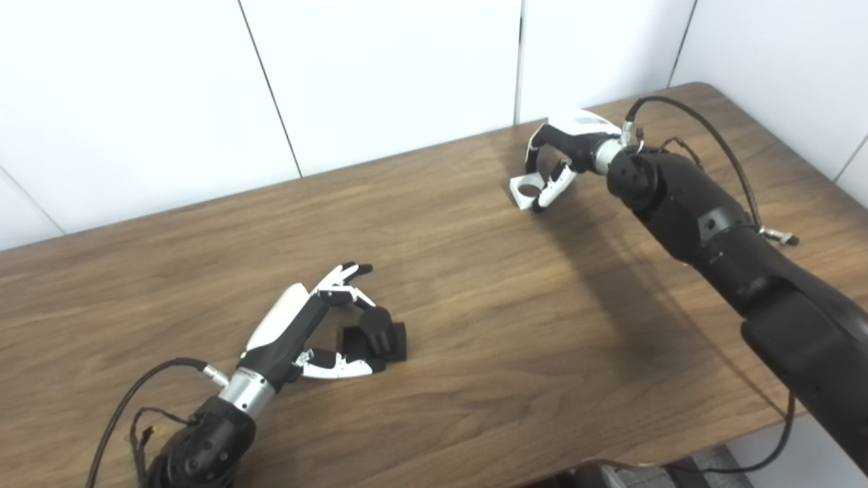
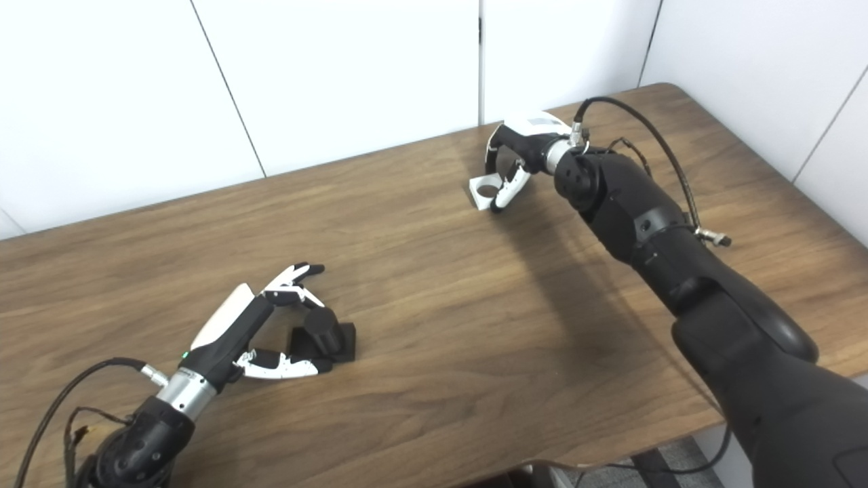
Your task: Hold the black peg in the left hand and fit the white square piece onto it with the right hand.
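Observation:
The black peg (image 1: 375,324) stands upright on its black square base on the table, at the near left. My left hand (image 1: 308,324) is part shut on it and holds it, with a bent finger against the far side, the other fingers (image 1: 347,276) stretched past it, and its thumb (image 1: 337,367) along the near side by the base. The white square piece (image 2: 484,190), which has a round hole, rests on the table at the far right. My right hand (image 2: 519,146) arches over the piece, shut on it: the fingers come down on its far edge and the thumb (image 2: 505,193) presses its right side.
The brown wooden table (image 1: 475,352) ends at its near edge at the lower right. White wall panels run along its far edge. Cables loop from both wrists, and the right forearm (image 1: 705,217) crosses the right side of the table.

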You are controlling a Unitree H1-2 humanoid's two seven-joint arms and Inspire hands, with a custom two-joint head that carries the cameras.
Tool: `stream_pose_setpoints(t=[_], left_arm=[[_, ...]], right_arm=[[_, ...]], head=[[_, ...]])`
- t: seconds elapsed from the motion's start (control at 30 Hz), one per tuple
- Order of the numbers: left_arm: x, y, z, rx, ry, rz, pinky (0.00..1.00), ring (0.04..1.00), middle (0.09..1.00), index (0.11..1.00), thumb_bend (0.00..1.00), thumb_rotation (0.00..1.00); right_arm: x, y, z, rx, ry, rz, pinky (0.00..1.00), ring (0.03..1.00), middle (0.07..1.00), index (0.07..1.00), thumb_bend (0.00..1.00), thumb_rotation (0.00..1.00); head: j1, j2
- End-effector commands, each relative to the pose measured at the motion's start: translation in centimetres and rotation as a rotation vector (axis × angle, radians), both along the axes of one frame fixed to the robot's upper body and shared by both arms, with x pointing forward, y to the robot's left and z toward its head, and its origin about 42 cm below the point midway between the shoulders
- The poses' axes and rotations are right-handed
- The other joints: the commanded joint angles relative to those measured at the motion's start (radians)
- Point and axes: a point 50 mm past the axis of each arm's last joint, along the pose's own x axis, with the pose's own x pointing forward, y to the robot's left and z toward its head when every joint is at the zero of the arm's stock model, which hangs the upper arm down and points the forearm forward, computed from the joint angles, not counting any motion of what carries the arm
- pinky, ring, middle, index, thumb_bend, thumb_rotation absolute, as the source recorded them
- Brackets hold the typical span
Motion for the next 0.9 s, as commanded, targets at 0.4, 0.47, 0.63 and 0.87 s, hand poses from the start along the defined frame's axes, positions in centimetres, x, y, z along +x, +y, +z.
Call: stream_pose_setpoints(t=[0.4, 0.47, 0.63, 0.87], left_arm=[[0.5, 0.3, 0.5, 0.022, -0.011, 0.011, 0.89, 0.996, 0.942, 0.492, 0.52, 0.08], [0.6, 0.3, 0.3, 0.024, -0.008, 0.011, 0.89, 0.997, 0.943, 0.492, 0.52, 0.08], [0.8, -0.1, 0.1, 0.028, 0.000, 0.006, 0.89, 0.998, 0.945, 0.492, 0.52, 0.08], [0.9, -0.4, -0.1, 0.023, 0.005, 0.005, 0.89, 1.000, 0.943, 0.492, 0.52, 0.08]], right_arm=[[-0.8, -0.1, 3.1, 0.025, -0.148, 0.041, 0.97, 0.897, 0.822, 0.484, 0.52, 0.13], [-1.2, 0.4, 3.7, 0.045, -0.175, 0.066, 0.98, 0.900, 0.821, 0.484, 0.52, 0.13], [-2.2, 1.4, 5.5, 0.094, -0.237, 0.116, 0.98, 0.911, 0.816, 0.483, 0.52, 0.13], [-3.7, 3.1, 8.4, 0.141, -0.325, 0.201, 0.95, 0.899, 0.810, 0.481, 0.52, 0.13]], head=[[0.001, 0.001], [-0.003, 0.001], [0.003, -0.001], [0.011, -0.002]])
